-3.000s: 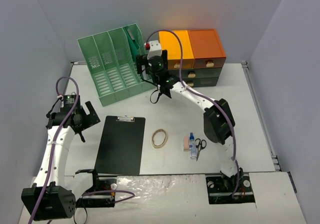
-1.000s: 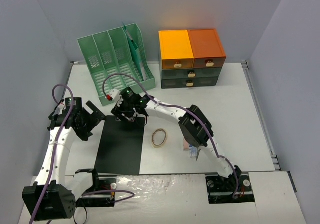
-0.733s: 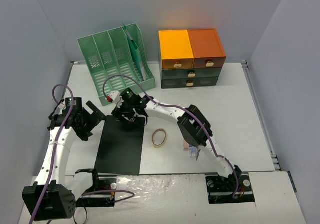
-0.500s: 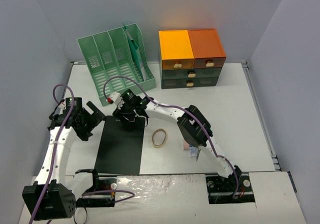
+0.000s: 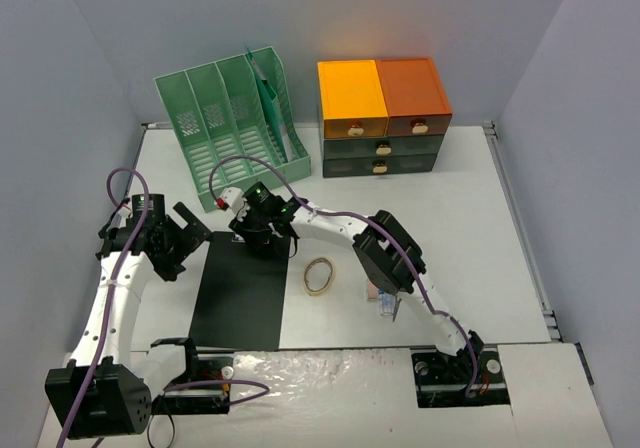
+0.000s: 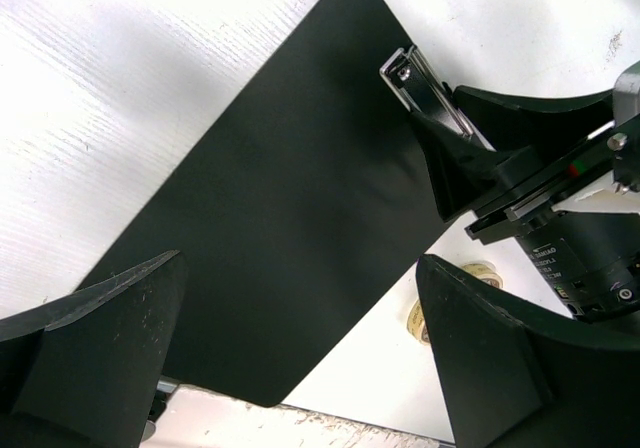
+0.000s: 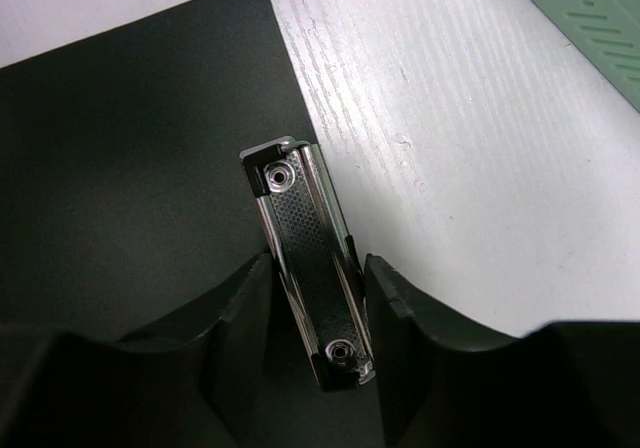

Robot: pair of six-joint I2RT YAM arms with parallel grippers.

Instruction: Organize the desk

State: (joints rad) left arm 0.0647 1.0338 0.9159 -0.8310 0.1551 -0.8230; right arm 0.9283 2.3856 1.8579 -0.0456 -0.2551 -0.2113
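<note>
Top external view gives the whole counter (image 5: 470, 228): a wide, pale, matte surface with metal rails along its side edges; it fills the space between the grey walls and carries everything else. At its far left corner stands a green file rack (image 5: 225, 118), with a green folder upright in its rightmost slot; at the middle of the far edge sits a drawer cabinet (image 5: 380, 108), orange on top and dark green below. A black clipboard (image 5: 240, 293) lies flat towards the near edge, left of the middle; just beside its right side lies a tan ring (image 5: 320, 275) (a rubber band or a roll of tape, I cannot tell which). Some small items (image 5: 385, 303) lie further right and are partly hidden by the right arm, so I do not name them.

The right arm reaches across the counter to the far end of the clipboard. In the right wrist view the right hand (image 7: 317, 268) is clenched on the metal clip (image 7: 300, 208); one finger lies against each long side of the clip, with no gap visible on either side, and the board lies flat on the counter.

The left hand (image 6: 300, 268) is released, its fingers spread wide; it hangs beside the clipboard near the left edge of the counter and touches nothing.
</note>
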